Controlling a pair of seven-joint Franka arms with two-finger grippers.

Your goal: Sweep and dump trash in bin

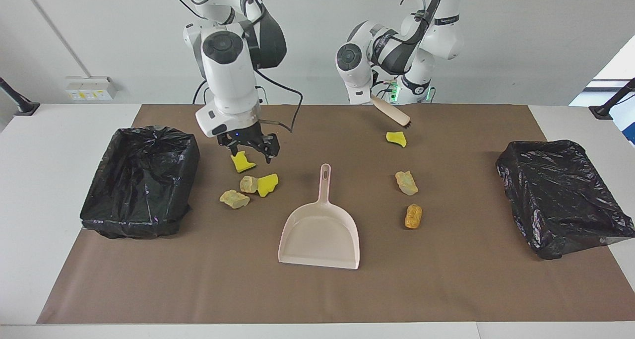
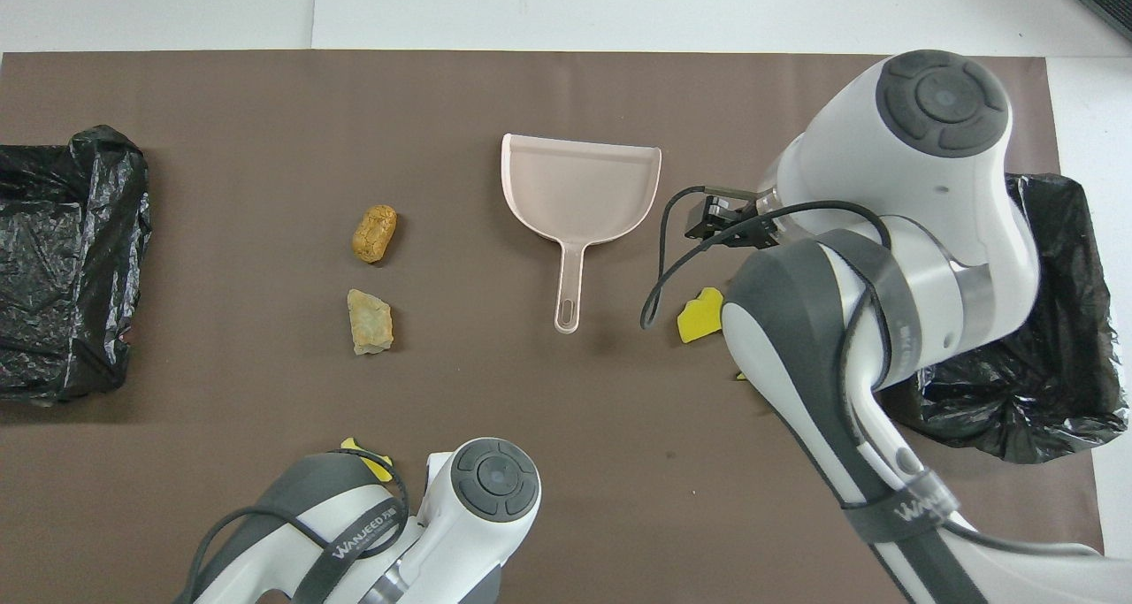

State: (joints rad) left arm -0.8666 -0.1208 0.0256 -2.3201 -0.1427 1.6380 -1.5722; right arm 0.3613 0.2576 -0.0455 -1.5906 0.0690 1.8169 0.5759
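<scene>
Several scraps of trash lie on the brown mat around the beige dustpan. My right gripper hangs open high above a yellow sponge bit, with another yellow bit and two tan chunks beside it. My left gripper is shut on the brush handle, and the tilted brush is raised over a yellow bit. A tan chunk and an orange-brown lump lie toward the left arm's end. In the overhead view the left arm hides its gripper.
Two bins lined with black bags stand on the mat, one at the right arm's end, close to the scrap cluster, and one at the left arm's end. The dustpan's handle points toward the robots.
</scene>
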